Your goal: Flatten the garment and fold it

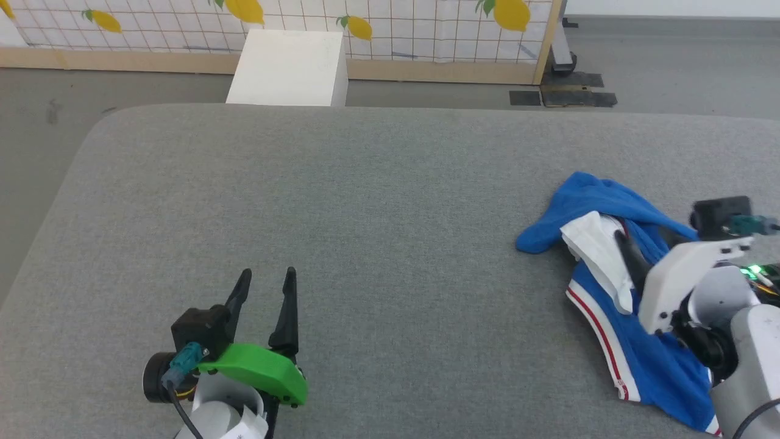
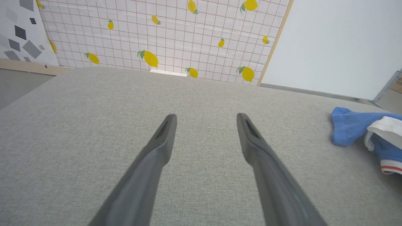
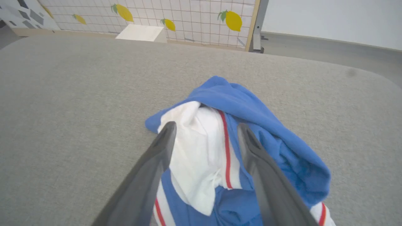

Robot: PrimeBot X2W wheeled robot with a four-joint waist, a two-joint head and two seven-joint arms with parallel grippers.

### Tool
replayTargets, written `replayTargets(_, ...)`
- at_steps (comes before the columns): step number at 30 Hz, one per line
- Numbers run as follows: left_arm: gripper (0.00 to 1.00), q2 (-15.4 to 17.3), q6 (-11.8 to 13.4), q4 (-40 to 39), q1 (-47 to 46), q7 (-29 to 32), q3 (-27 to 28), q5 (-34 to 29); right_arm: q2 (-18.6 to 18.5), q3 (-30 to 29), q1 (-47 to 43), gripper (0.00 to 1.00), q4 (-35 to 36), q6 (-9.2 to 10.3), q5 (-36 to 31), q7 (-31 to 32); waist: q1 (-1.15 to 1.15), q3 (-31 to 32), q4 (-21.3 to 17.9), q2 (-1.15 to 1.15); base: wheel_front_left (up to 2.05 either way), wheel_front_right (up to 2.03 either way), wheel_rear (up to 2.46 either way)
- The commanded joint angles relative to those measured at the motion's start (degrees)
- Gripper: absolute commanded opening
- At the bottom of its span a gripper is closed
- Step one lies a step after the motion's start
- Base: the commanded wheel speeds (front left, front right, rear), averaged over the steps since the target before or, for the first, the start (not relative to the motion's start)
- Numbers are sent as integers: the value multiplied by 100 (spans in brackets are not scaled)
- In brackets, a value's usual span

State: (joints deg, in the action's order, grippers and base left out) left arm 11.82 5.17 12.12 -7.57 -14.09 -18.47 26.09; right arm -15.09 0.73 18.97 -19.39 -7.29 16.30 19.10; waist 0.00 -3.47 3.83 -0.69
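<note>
**Desk:** What's nearest to you?

**Operator:** At the lower left of the head view I see my left pincer [image 1: 268, 272] over bare grey table [image 1: 390, 201]. Its jaws are spread wide with nothing between them. Its own wrist view agrees: the dark fingers [image 2: 163, 138] are apart, with only grey cloth beneath.

**Desk:** And the right one?

**Operator:** My right pincer [image 1: 643, 239] is at the right edge of the frame, well above the garment [image 1: 609, 198]. In the right wrist view the jaws stand apart, one finger on either side of a white fold with a red stripe. They're open, not pinching. The tips don't touch the fabric.

**Desk:** Where exactly is the garment?

**Operator:** It's crumpled in a heap at the right of the table, from mid-frame down to the lower right corner. The blue body is bunched, a white part is turned over on top, and red-and-white trim runs along its left edge. It lies well apart from the left pincer.

**Desk:** Beyond that?

**Operator:** Past the table's far edge, a white box [image 1: 286, 61] stands on the floor [image 1: 670, 55] at upper centre. Behind it is a lemon-print grid screen [image 1: 426, 27].
</note>
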Motion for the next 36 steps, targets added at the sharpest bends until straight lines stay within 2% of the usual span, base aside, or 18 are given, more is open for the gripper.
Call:
replayTargets(1,100,31,17,-30,50,25,-17,-58,-63,155,-95,100,190,-20,70,318,0,18,68,69,0,0,0)
replayTargets(2,100,29,20,-42,49,27,-24,-55,-127,310,-111,100,330,-20,100,605,0,12,102,69,0,0,0)
replayTargets(3,100,22,34,-73,53,31,-38,-48,-298,668,-82,100,593,-20,176,1251,0,-30,192,69,0,0,0)
replayTargets(7,100,8,35,-86,44,27,-56,-33,-529,1019,87,100,659,-20,231,1865,0,-136,305,69,0,0,0)
replayTargets(11,100,-33,11,-56,-14,9,-76,-16,-714,1120,283,100,515,-20,106,2019,0,-249,413,69,0,0,0)
replayTargets(18,100,-81,-4,3,-75,-31,-67,-14,-732,1138,453,100,95,-20,39,1989,0,-376,436,69,0,0,0)
replayTargets(19,100,-85,-6,10,-82,-35,-67,-16,-728,1141,472,25,38,-20,32,1953,0,-384,434,69,0,0,0)
replayTargets(20,100,-91,-10,21,-92,-39,-69,-19,-720,1119,495,0,-33,-20,23,1885,0,-387,432,69,0,0,0)
replayTargets(30,100,-62,-26,146,-46,-59,-66,-12,-348,1112,710,0,-205,-20,42,870,0,-92,354,69,0,0,0)
replayTargets(33,100,-51,-15,130,-20,-50,-87,-15,-115,1341,803,0,-130,-20,126,623,0,-8,324,69,0,0,0)
replayTargets(36,100,-50,-4,94,-16,-27,-117,-17,99,1808,825,0,-96,-20,282,520,0,37,329,69,0,0,0)
